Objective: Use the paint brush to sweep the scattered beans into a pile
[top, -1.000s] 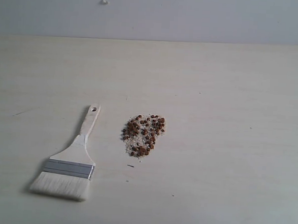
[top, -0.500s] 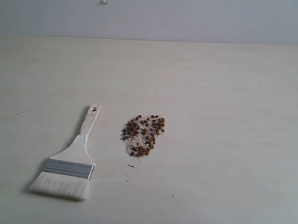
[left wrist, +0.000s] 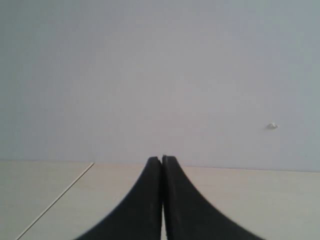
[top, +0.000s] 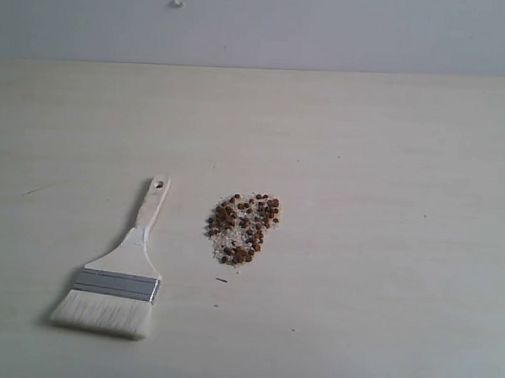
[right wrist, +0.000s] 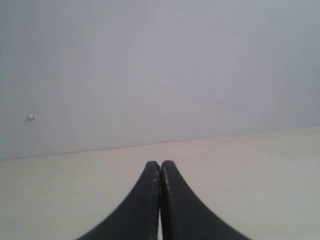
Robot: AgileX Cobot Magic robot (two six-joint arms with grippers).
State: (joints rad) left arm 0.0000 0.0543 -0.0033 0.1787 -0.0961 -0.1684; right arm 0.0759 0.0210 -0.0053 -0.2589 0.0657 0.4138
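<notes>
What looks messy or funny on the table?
The beans, mixed with whitish crumbs, lie loose on the table, bunched in one patch beside the brush. A dark speck lies apart from them. The brush lies flat, unheld. Nothing looks broken.

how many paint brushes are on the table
1. The paint brush lies flat on the table, just left of the beans in the exterior view, bristles toward the camera, handle pointing away. The wrist views show no other brush.
</notes>
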